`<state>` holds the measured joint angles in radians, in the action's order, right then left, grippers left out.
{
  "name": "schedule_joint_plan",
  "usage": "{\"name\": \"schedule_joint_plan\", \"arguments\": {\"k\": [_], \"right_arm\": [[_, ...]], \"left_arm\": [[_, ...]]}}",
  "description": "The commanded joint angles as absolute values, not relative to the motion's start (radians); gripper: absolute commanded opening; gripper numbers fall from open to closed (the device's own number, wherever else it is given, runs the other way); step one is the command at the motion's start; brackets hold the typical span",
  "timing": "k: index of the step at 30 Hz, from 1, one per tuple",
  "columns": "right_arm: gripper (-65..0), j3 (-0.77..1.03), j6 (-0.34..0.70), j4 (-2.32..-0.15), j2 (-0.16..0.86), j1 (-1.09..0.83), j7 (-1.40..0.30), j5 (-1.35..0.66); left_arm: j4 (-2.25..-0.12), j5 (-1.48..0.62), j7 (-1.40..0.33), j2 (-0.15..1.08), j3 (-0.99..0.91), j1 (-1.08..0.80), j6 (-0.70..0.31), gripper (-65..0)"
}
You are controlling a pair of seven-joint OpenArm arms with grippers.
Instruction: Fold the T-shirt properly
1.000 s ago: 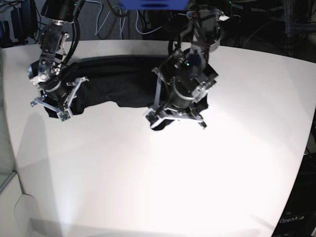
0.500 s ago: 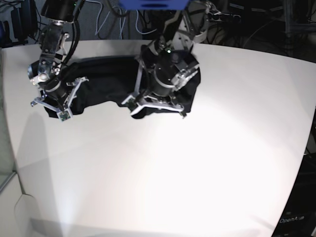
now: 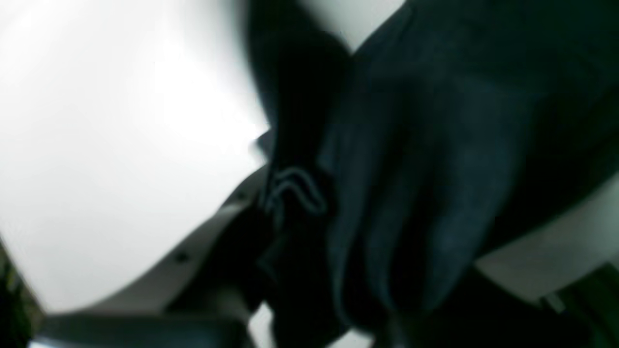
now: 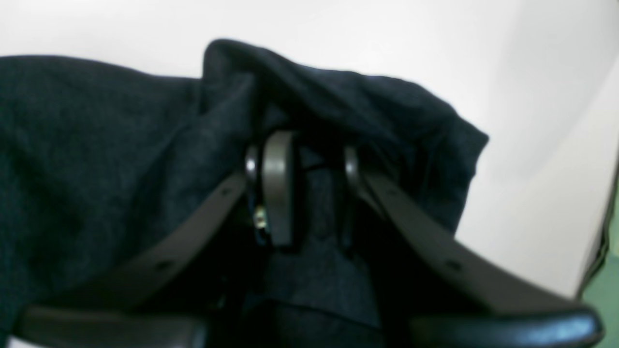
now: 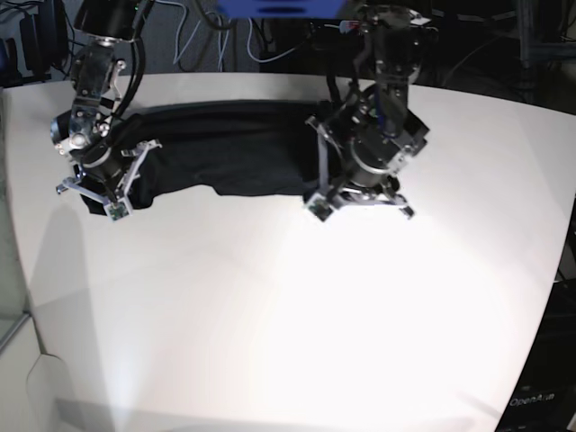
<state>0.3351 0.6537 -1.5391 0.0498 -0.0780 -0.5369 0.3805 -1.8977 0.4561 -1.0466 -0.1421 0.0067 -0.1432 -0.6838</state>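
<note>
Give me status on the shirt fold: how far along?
Early. Done: the T-shirt lies as a long band along the table's far side, not a neat fold. In hand: the right gripper clamps bunched cloth at one end; the left gripper seems to pinch the other end. Left: the final folds.

Plain black T-shirt [image 5: 225,148] on a white table [image 5: 297,306]; dark grey jaws, no patterns.

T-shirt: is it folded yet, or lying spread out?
Not neatly folded: the T-shirt lies as a rumpled band across the far side of the table, both ends bunched in the right gripper and the left gripper.
</note>
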Motion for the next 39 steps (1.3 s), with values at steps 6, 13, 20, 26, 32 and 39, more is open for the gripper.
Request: {"name": "schedule_joint_plan", "arguments": {"k": [6,13,20,26,32,39], "right_arm": [[-52.9,0.335,0.656,-1.546,0.053,-0.07,-0.555,0.387],[-52.9,0.317,0.656,-1.546,0.051,-0.068,-0.561,0.387],[-52.9,0.297,0.653,-1.546,0.051,-0.068,-0.562,0.387],[-52.9,0.285,0.653,-1.546,0.05,-0.071,-0.564,0.387],[-52.9,0.285,0.653,-1.547,0.05,-0.076,-0.564,0.387],[-52.9,0.283,0.653,-1.546,0.05,-0.076,-0.564,0.387]], "left_arm": [[-1.911,0.463,-1.043,-0.14,-0.156,-0.122,-0.698,-65.0],[-1.903,0.463,-1.041,-0.14,-0.308,-0.074,-0.698,-65.0],[-1.903,0.461,-1.041,-0.076,-0.352,-0.035,-0.698,-65.0],[-1.857,0.461,-1.041,-0.07,-0.44,0.015,-0.698,-65.0],[-1.825,0.463,-1.043,-0.074,-0.458,0.012,-0.698,-65.0],[-1.879,0.47,-1.056,-0.143,-0.429,-0.038,-0.698,-65.0]]}}
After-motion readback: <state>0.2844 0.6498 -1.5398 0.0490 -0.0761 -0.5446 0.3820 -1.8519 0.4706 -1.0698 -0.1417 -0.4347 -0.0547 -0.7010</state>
